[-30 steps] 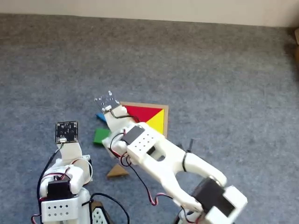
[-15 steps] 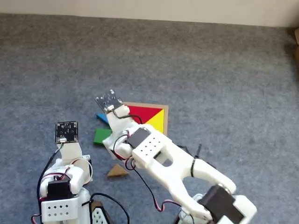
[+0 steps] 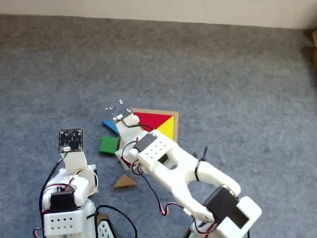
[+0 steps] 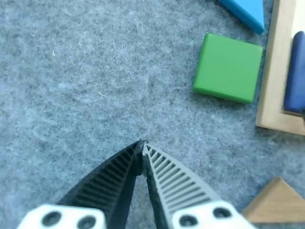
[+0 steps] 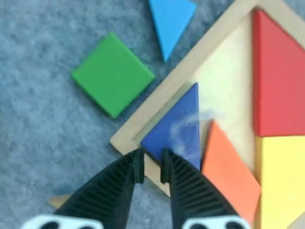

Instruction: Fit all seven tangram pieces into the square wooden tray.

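The right gripper [image 5: 151, 164] hangs just over a corner of the square wooden tray [image 5: 174, 88]. Its fingers are a tiny bit apart with nothing between them. The left gripper [image 4: 142, 145] is squeezed shut on nothing, low over the carpet. Four pieces are in the tray: the red triangle [image 5: 281, 71] at 12 o'clock, the yellow triangle [image 5: 281, 186] at 3 o'clock, and the dark blue triangle [image 5: 178, 129] touching the orange piece [image 5: 228, 171] near the 8 o'clock corner. Seen from above, three pieces wait outside on the carpet. The light blue triangle [image 3: 111, 126] is at 9 o'clock from the tray, the green square [image 3: 109, 145] at 8 o'clock, and the wooden triangle [image 3: 124, 182] at 7 o'clock, a bit farther off. Here is what I think could go wrong. The right fingers are so near the rim that a push down could hit it and slide the whole tray, and the pieces inside could jump out of place. The dark blue and orange pieces may not sit snug, so the bare gap could be the wrong shape for the last three. The pieces are thin and flat on fuzzy carpet, so fingers could slip off them. The green square is near both arms, so they could bump if both go for it.
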Robot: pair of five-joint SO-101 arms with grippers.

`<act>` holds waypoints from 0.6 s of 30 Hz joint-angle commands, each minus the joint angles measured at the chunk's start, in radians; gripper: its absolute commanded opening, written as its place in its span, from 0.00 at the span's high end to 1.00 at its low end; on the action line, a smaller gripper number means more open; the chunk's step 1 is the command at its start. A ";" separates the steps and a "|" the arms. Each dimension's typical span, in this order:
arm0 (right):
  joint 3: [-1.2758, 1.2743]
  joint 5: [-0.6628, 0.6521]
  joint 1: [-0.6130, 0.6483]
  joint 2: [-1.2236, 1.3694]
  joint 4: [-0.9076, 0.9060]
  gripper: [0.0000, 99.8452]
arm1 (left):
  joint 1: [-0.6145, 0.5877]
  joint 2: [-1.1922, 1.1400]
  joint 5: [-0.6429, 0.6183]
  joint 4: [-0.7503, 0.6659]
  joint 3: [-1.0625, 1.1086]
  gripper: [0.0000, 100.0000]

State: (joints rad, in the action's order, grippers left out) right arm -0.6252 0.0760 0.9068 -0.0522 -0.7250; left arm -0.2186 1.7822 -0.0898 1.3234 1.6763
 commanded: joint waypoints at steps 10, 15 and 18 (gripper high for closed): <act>-0.041 -0.006 -0.114 -0.217 0.096 0.93 | -0.016 0.036 0.011 0.005 0.021 0.99; -0.047 -0.012 -0.130 -0.067 0.202 0.93 | -0.016 0.036 0.011 0.005 0.021 0.99; -0.048 -0.012 -0.130 0.018 0.200 0.93 | -0.016 0.036 0.011 0.005 0.021 0.99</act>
State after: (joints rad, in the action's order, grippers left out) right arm -0.6759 0.0729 0.7933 -0.0690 -0.5485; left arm -0.2186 1.7822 -0.0898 1.3234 1.6763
